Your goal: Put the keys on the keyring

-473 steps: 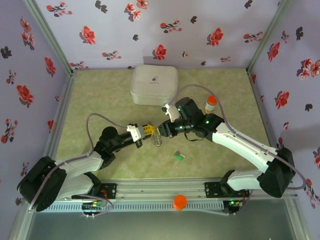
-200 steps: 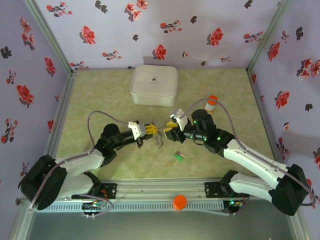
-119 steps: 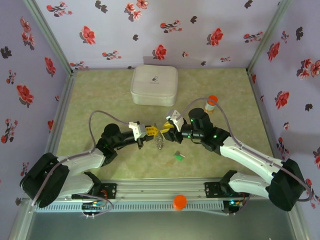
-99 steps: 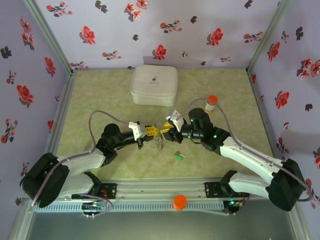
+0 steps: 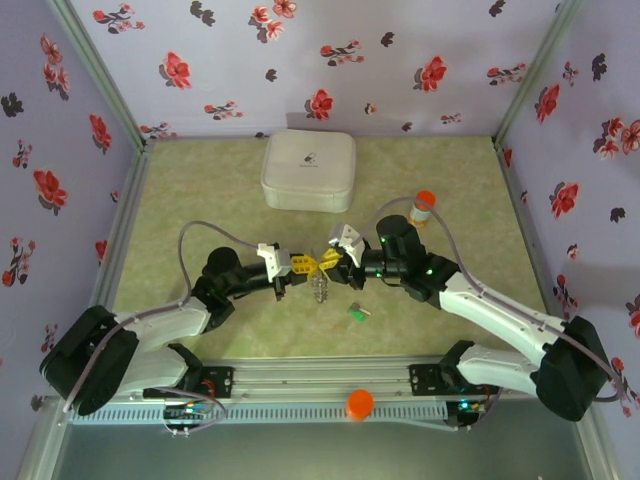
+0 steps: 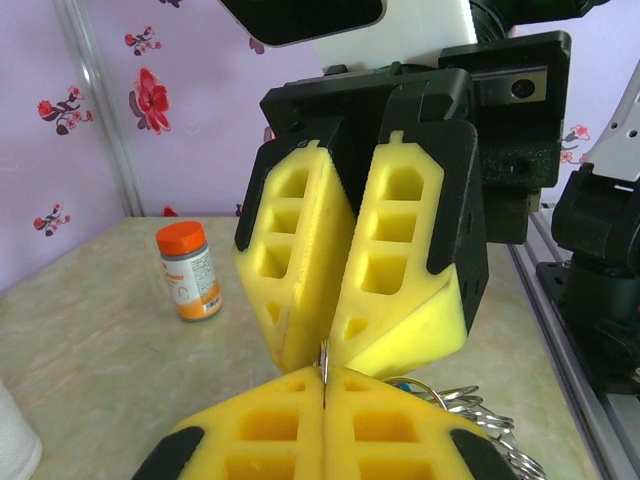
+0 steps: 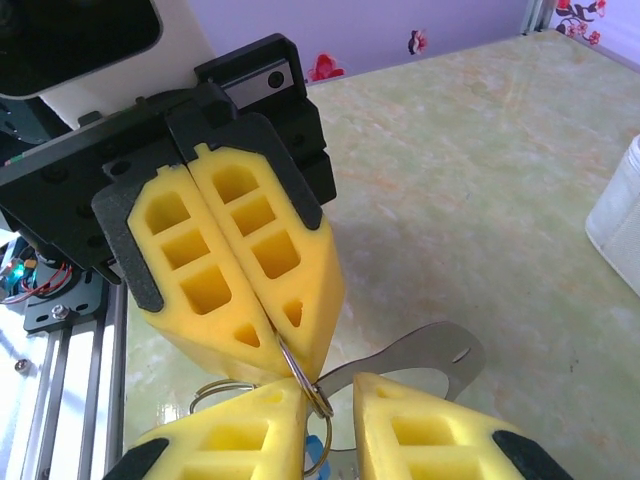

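Note:
The keyring (image 7: pixel 303 378) is a thin silver split ring, and my left gripper (image 6: pixel 325 375) is shut on its edge. It hangs as a grey bunch of rings (image 5: pixel 320 286) between the two grippers. My right gripper (image 7: pixel 330 395) faces the left one tip to tip. The ring sits between its pads against the left pad, with a gap to the right pad. A blue key tag (image 7: pixel 318 450) hangs below on the ring, partly hidden. The green key (image 5: pixel 357 312) lies loose on the table just in front of my right gripper (image 5: pixel 335 263).
A flat grey metal tab (image 7: pixel 430 352) hangs from the ring. A white rounded case (image 5: pixel 307 170) stands at the back and an orange-capped bottle (image 5: pixel 423 207) behind the right arm. An orange knob (image 5: pixel 359 403) sits on the front rail.
My right gripper has stayed close to the left gripper's tips and its jaws have narrowed around the ring. The left arm has stayed put, still gripping the ring.

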Available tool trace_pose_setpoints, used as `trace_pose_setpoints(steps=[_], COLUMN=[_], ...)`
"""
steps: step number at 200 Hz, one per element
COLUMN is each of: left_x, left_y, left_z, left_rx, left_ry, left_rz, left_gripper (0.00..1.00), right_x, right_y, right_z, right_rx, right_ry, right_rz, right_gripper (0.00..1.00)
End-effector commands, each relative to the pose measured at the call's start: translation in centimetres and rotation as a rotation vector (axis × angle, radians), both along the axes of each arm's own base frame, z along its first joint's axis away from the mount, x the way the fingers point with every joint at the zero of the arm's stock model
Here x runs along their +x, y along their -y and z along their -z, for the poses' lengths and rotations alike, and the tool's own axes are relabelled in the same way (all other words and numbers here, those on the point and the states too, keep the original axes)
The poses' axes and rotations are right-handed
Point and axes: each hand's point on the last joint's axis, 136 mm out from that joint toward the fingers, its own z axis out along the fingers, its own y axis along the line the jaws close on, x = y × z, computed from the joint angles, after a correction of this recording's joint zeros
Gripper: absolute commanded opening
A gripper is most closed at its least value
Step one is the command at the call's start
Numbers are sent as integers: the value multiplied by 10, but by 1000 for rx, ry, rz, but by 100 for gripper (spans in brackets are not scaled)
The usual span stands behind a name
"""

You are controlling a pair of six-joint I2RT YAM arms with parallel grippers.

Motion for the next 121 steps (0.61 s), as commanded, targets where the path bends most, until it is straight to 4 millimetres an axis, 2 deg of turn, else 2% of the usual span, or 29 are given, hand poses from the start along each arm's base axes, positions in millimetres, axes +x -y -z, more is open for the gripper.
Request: trace_pose_setpoints(steps=[1, 14, 50, 70, 78, 94, 121], left_x=[-8, -10, -11, -10, -8, -4, -2], left_y=[2, 3, 3, 1, -1, -5, -8], left_z=[-34, -35, -35, -34, -31, -23, -7], left_rx=[-89, -90, -95, -94, -90, -61, 75], left_ry=[72, 64, 50, 25, 17, -7, -10], left_rz=[53, 72, 85, 78, 56, 9, -23], left_gripper=[0, 0, 0, 0, 16, 25, 27], right_x=[0, -3, -11, -13, -14, -12, -10], right_y=[-6, -8, -10, -8, -7, -4, 2], right_z=[-15, -18, -19, -18, -19, -19, -10], right_rx=[27, 43, 32, -5, -23, -61, -191], right_ry=[41, 46, 39, 41, 42, 52, 75], right_rz=[-47, -73, -134, -150, -151, -141, -132], right_gripper=[19, 16, 0, 0, 0, 0, 0])
